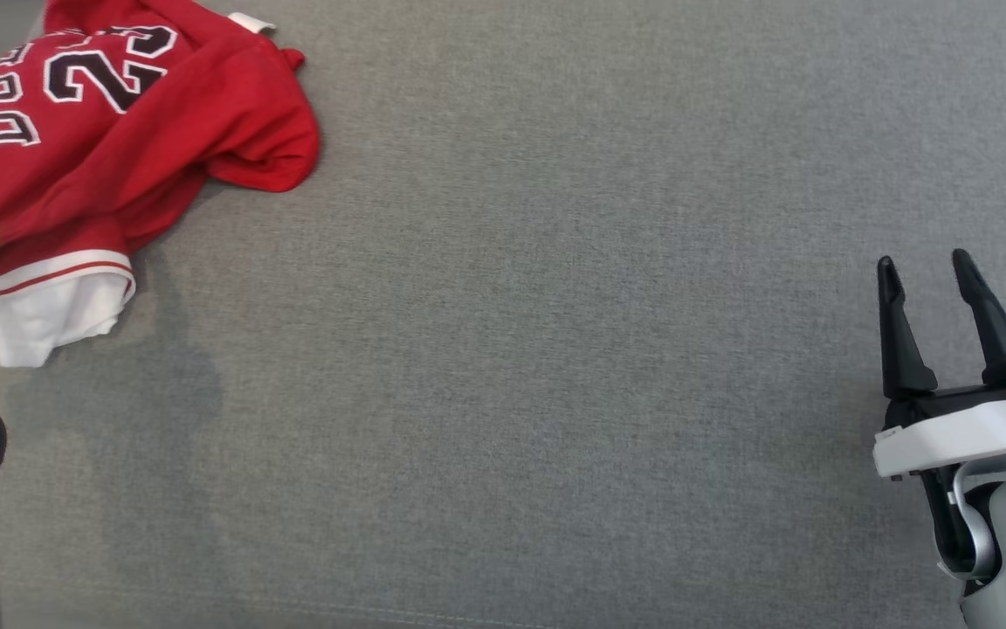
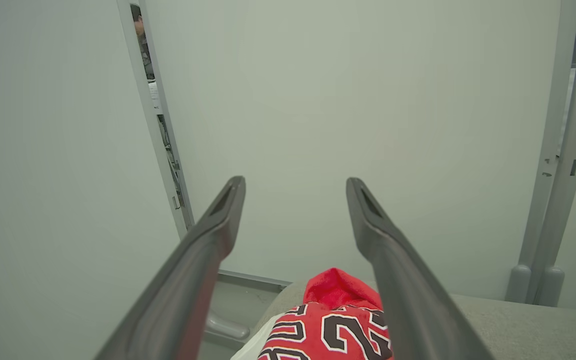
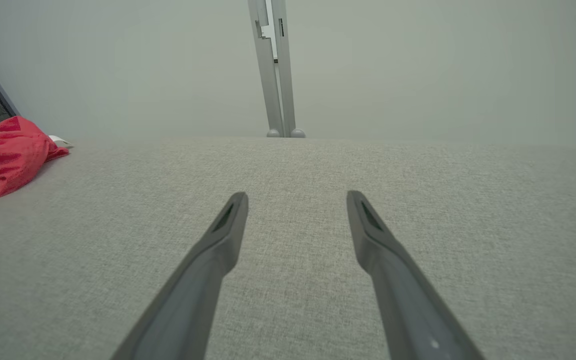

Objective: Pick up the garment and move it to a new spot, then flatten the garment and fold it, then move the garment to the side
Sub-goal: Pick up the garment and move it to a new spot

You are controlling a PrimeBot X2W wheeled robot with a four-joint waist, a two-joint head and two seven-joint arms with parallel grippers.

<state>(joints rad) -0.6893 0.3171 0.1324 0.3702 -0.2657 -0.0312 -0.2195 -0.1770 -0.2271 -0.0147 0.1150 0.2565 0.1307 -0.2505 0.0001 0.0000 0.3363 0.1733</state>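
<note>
Head view: high, facing steeply down on the grey bench (image 1: 503, 393); garment (image 1: 119, 131) upper left, right end effector (image 1: 923, 260) lower right. Left wrist view: low, close over the garment, facing a pale wall (image 2: 343, 100). Right wrist view: low over the bench, facing level across it; garment far left. Shared by all: garment, bench.

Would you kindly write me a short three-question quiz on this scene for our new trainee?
1. True or false: the red jersey lies neatly folded.
2. In the head view, where on the grey table is the jersey? A) upper left B) centre C) lower right
3. Fill in: the right arm's fingers stand ___ and hold nothing.

Key: 1 false, it is crumpled; 2 A; 3 open.
</note>
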